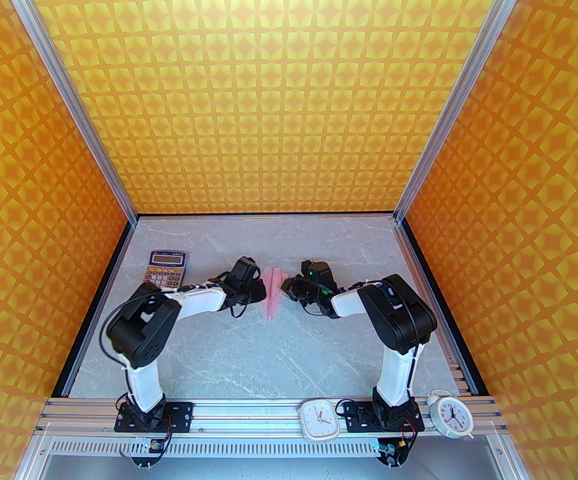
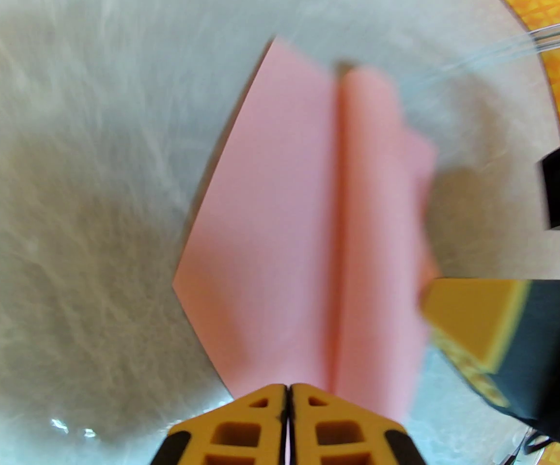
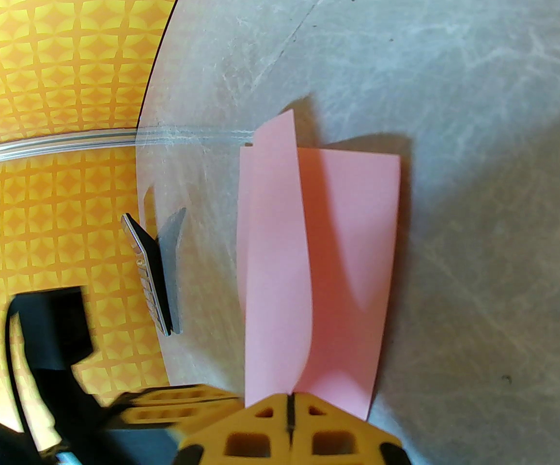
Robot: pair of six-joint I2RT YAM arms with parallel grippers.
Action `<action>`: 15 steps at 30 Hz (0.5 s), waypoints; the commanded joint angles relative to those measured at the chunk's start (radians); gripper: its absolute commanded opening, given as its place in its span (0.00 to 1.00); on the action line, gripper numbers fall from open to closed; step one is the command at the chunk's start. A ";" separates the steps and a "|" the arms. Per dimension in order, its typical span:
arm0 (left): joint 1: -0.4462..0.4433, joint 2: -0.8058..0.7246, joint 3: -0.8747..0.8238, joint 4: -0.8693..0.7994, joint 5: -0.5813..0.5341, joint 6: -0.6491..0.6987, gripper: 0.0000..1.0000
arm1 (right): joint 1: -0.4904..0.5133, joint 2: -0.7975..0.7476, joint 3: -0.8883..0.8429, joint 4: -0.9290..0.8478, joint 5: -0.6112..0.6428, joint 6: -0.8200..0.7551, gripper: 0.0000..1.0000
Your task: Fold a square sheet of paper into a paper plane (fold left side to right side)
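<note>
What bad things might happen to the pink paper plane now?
1. The right gripper pinches a flap of the paper plane, and the left gripper is shut at its other side. If they pull apart, the thin paper might tear.
2. One flap stands up loosely, so a press there might crease it crooked.
3. The two grippers sit very close together, so they might bump each other.

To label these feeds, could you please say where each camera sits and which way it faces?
Top external: above, behind the bases, facing down at the table; both arms, left gripper, right gripper.
Left wrist: along its shut fingers onto the paper plane.
Right wrist: past its fingers pinching the paper plane; calculator beyond.
Shared: all views show the paper plane.
</note>
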 commanded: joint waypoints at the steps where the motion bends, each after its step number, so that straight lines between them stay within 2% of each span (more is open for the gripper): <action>1: 0.001 0.037 0.036 -0.052 0.018 -0.020 0.09 | -0.008 -0.031 0.034 -0.058 -0.020 -0.049 0.00; 15: 0.002 0.067 0.065 -0.139 -0.019 -0.005 0.08 | -0.029 -0.014 0.127 -0.245 -0.034 -0.191 0.00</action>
